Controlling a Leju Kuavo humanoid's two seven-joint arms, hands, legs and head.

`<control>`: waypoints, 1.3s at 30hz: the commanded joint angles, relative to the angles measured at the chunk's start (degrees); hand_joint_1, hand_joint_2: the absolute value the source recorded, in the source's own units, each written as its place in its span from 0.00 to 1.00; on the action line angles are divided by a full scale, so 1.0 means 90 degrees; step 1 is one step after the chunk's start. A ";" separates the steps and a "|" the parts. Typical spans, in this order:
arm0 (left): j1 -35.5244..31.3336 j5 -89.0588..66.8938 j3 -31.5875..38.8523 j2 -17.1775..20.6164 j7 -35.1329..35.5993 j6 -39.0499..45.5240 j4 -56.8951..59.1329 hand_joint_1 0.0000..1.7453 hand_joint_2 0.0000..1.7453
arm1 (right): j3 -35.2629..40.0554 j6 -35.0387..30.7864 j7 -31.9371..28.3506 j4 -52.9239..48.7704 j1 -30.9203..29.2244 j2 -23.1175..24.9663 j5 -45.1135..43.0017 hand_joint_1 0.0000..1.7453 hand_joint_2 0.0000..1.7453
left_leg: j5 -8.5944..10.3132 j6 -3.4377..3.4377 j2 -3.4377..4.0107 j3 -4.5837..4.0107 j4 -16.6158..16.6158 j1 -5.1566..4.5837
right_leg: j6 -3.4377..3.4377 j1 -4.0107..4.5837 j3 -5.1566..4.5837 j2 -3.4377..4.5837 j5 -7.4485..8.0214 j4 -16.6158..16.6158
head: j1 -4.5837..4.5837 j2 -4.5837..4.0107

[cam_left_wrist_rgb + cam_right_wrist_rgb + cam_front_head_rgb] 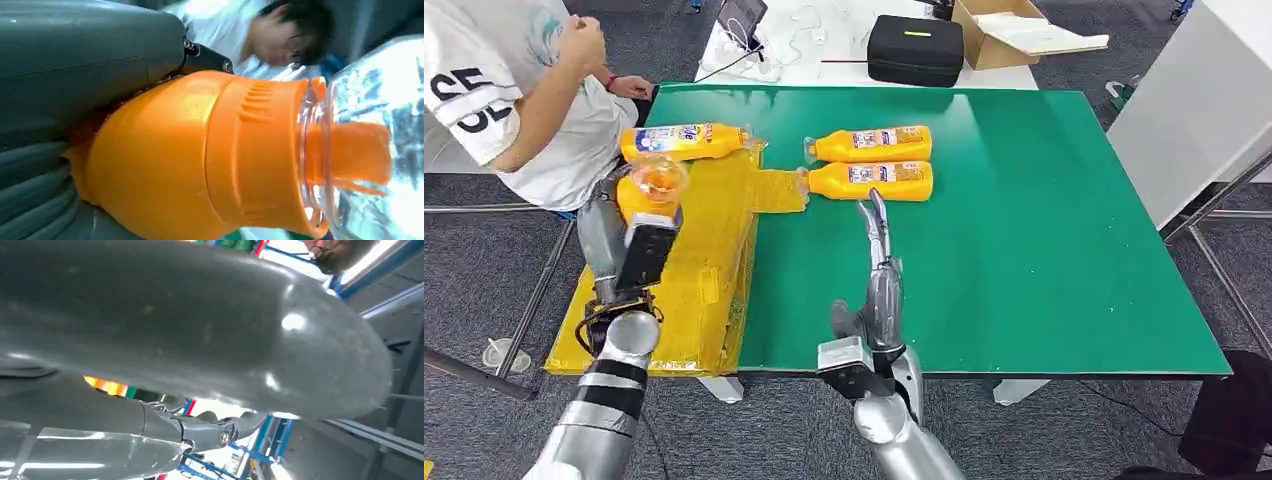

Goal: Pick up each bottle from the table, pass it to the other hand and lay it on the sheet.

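Observation:
My left hand [629, 235] grips an orange bottle [649, 188] with a clear cap, held above the yellow sheet [694, 270] at the table's left side. Up close, that bottle [200, 160] lies against my left hand [65, 100]. Another orange bottle [686, 141] lies on the sheet's far end. Two more orange bottles [871, 144] [871, 181] lie side by side on the green table [1024, 230]. My right hand [881, 270] hovers over the table with its fingers straight and apart, pointing at the nearer of the two, holding nothing. The right hand [200, 330] looms grey in its wrist view.
A person in a white shirt [534, 100] sits at the table's far left corner, close to the sheet. A black case [915, 49] and a cardboard box [1009, 30] stand on a white table beyond. A white cabinet [1204, 100] stands to the right.

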 commanded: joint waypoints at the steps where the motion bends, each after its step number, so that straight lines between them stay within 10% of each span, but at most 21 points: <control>1: -0.1214 -0.1332 -0.1260 0.0726 0.0348 0.0334 0.2606 1.00 1.00 | 0.0427 0.0097 -0.0021 0.0108 -0.0389 -0.0320 -0.0076 0.00 0.00 | -0.0003 0.0007 0.0005 0.0031 -0.0008 -0.0003 | -0.0007 0.0000 0.0030 -0.0004 -0.0004 -0.0006 | 0.0000 0.0000; 23: -0.1647 -0.2760 -0.2668 0.1175 0.0279 -0.2421 0.3788 1.00 1.00 | 0.0594 0.0705 -0.0111 0.0456 -0.0295 -0.0306 -0.0252 0.00 0.00 | -0.0008 0.0004 0.0013 0.0021 -0.0003 0.0003 | -0.0007 0.0006 0.0019 0.0004 -0.0005 -0.0004 | 0.0002 0.0000; 24: -0.1648 -0.2803 -0.2731 0.1209 0.0298 -0.2444 0.3797 1.00 1.00 | 0.0601 0.0723 -0.0111 0.0486 -0.0295 -0.0299 -0.0257 0.00 1.00 | -0.0013 0.0007 0.0014 0.0034 -0.0003 0.0002 | -0.0009 0.0006 0.0031 0.0003 -0.0010 -0.0004 | 0.0000 0.0000; 39: -0.1570 -0.2509 -0.2602 0.1217 0.0164 -0.2903 0.3866 1.00 1.00 | 0.0609 0.0780 -0.0111 0.0533 -0.0304 -0.0285 -0.0273 0.00 1.00 | -0.0005 0.0004 0.0008 0.0013 -0.0003 0.0000 | -0.0005 0.0002 0.0011 0.0001 -0.0004 -0.0001 | 0.0000 0.0000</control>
